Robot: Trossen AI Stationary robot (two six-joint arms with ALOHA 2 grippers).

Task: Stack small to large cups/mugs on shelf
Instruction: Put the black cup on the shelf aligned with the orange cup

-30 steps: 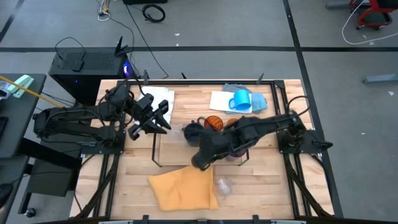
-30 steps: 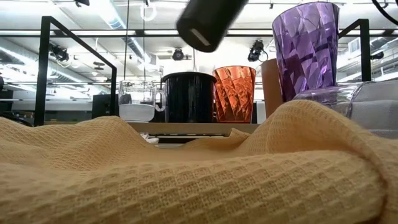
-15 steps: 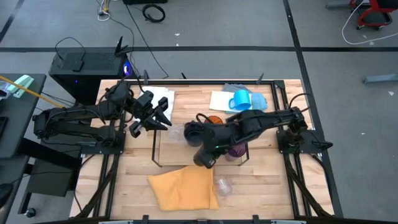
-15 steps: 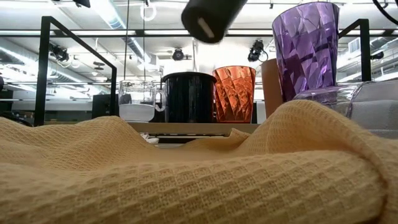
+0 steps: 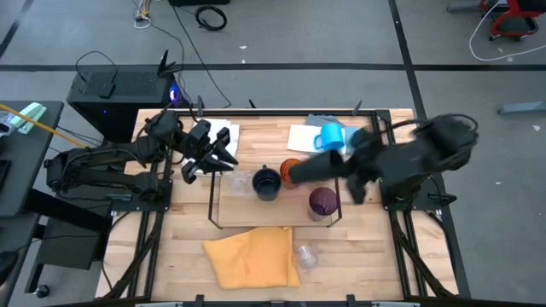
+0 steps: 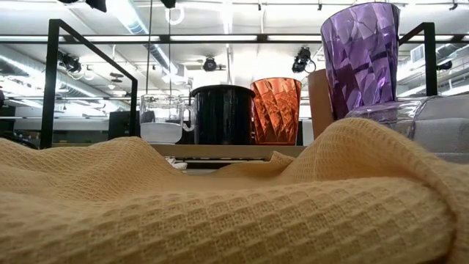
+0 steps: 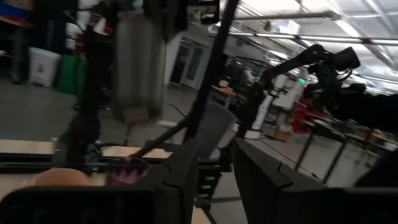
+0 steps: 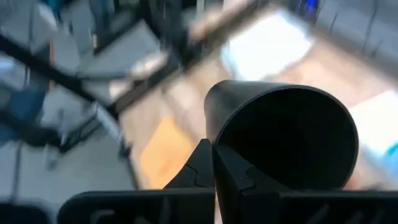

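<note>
Jaws of the left gripper (image 5: 213, 158) stand part open and empty, seen from above; it hangs off the left end of the shelf (image 5: 229, 205), waiting, I'd guess, so as to leave the row free. The shelf sits mid-bench and carries five pieces: a glass (image 5: 239, 181), a navy mug (image 5: 267, 183), an orange cup (image 5: 292, 169), a peach cup and, nearer the front, a purple cup (image 5: 322, 201), which looks like a row being sorted by size. The right arm sweeps in a blur above the shelf's right end and hides part of the orange cup. Off the shelf I count one blue mug (image 5: 331, 138) on a pale cloth at the far edge, a second glass (image 5: 305, 254) near the front edge, and one yellow cloth (image 5: 252, 256) beside it. At bench height the yellow cloth fills the front, with the glass, navy mug, orange cup, peach cup and purple cup upright behind it; no arm shows there. The left wrist view shows a clear gap between its fingers (image 7: 186, 177), nothing in it. The right wrist view shows the right gripper (image 8: 212, 149) pinched shut on the rim wall of one black cup (image 8: 286, 130), mouth towards the camera, carried in the air, probably on its way to a place in the row.
</note>
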